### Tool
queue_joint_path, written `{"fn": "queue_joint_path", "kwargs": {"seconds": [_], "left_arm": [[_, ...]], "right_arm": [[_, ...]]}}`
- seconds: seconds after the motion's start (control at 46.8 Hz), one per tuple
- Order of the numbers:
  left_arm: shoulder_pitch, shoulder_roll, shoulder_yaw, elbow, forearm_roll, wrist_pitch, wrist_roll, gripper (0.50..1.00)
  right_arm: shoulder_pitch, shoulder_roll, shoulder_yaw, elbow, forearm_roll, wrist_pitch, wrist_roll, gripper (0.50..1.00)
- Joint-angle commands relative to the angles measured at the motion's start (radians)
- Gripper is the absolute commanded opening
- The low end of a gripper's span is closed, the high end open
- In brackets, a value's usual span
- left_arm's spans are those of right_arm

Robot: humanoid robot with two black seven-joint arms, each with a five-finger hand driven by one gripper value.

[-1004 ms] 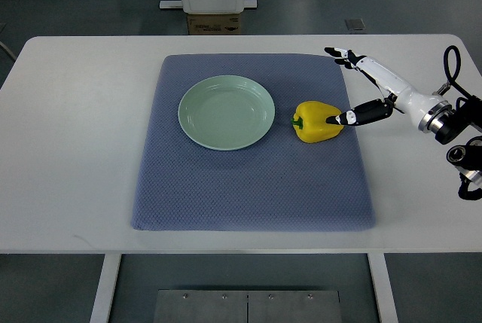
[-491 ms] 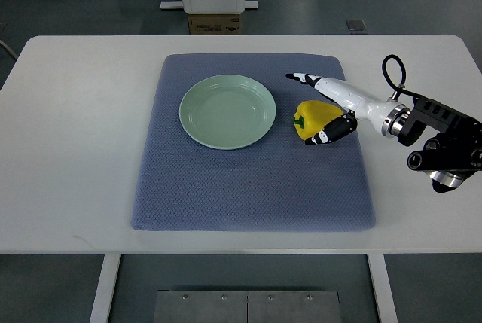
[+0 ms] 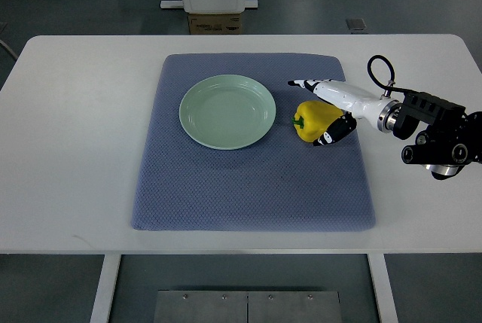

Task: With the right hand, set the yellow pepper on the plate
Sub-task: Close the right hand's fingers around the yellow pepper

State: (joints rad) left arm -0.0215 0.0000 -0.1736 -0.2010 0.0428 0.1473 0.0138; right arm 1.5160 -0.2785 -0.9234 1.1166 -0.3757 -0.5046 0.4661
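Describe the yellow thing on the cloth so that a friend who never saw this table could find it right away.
On the white table lies a blue-grey mat with a pale green plate on it. Just right of the plate, apart from it, sits the yellow pepper, its green stem facing the plate. It is the only yellow thing there, and the right hand brackets it.

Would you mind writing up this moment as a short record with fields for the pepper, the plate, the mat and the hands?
pepper: yellow pepper on the mat, right of the plate, stem toward it
plate: pale green plate, nothing on it
mat: blue-grey mat on the white table
right hand: right hand around the pepper, fingers on its far side, thumb on its near side
left hand: not in view
task state: pepper not yet on the plate
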Motion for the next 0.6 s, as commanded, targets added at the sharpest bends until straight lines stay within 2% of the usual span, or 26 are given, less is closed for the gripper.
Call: {"fn": "queue_joint_path", "kwargs": {"seconds": [0.0,0.384,0.577], "left_arm": [[0.000,0.000,0.000,0.000,0.000,0.000,0.000,1.000],[0.000,0.000,0.000,0.000,0.000,0.000,0.000,1.000],[0.000,0.000,0.000,0.000,-0.001,0.000,0.000,1.000]], "right_arm": [[0.000,0.005,-0.002,-0.012,0.000,0.003,-0.003,0.995],[-0.013,0.041,-0.046,-0.070,0.000,0.024,-0.004,0.977],[-0.014,0.058,-0.071,-0.089,0.000,0.031,-0.009,0.914]]}}
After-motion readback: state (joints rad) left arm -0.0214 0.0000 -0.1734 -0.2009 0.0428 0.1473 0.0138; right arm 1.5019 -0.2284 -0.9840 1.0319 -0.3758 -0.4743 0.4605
